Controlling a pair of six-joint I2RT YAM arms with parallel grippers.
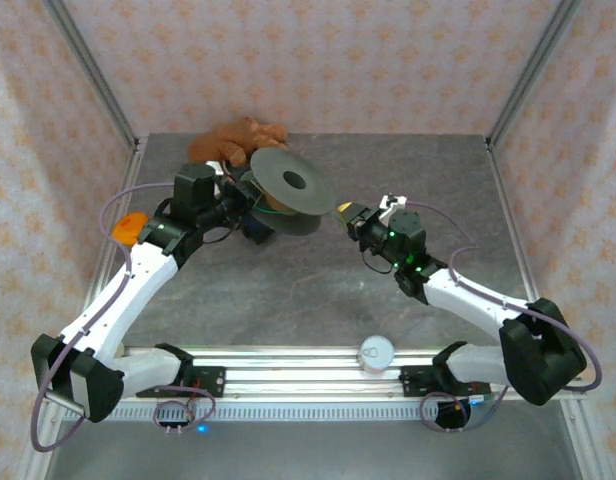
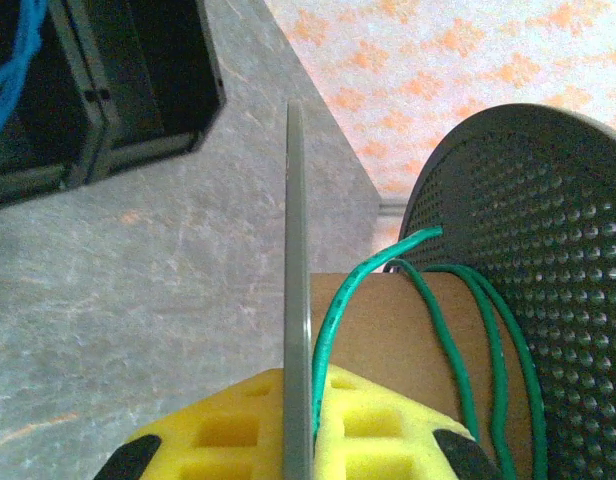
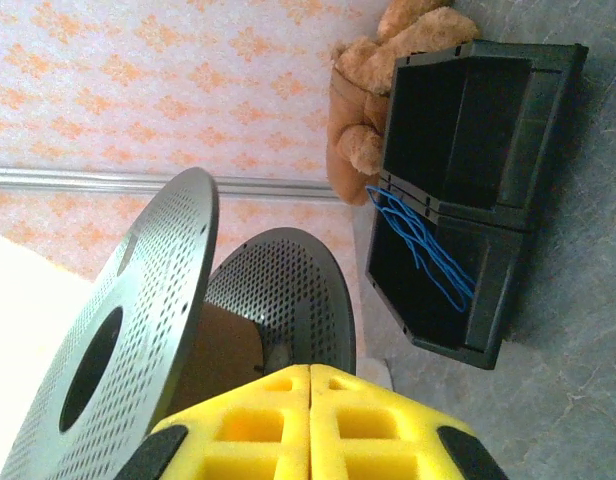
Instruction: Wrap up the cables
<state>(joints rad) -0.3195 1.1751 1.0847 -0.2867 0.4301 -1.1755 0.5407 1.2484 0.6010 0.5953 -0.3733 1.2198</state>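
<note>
- The left pincer [image 2: 300,405] is clamped on the rim of one flange of the grey spool [image 1: 291,188]. The thin edge of that flange stands upright between its yellow pads [image 2: 238,430].
- The spool is tilted, near the far edge of the desk [image 1: 288,295] and left of the middle.
- The green cable [image 2: 333,320] is wound in a few loose turns round the spool's brown core. One strand runs down beside the gripped flange into the gap between the pads, and its free end sticks up against the perforated far flange.
- The right pincer [image 3: 310,400] is closed with its yellow pads pressed together and nothing between them. It sits just to the right of the spool, apart from it.
- The blue cable [image 3: 418,245] lies in a loose tangle inside a black bin [image 3: 488,100] below and to the left of the spool.
- A brown plush toy [image 3: 388,70] rests against the bin, by the far edge of the desk.
</note>
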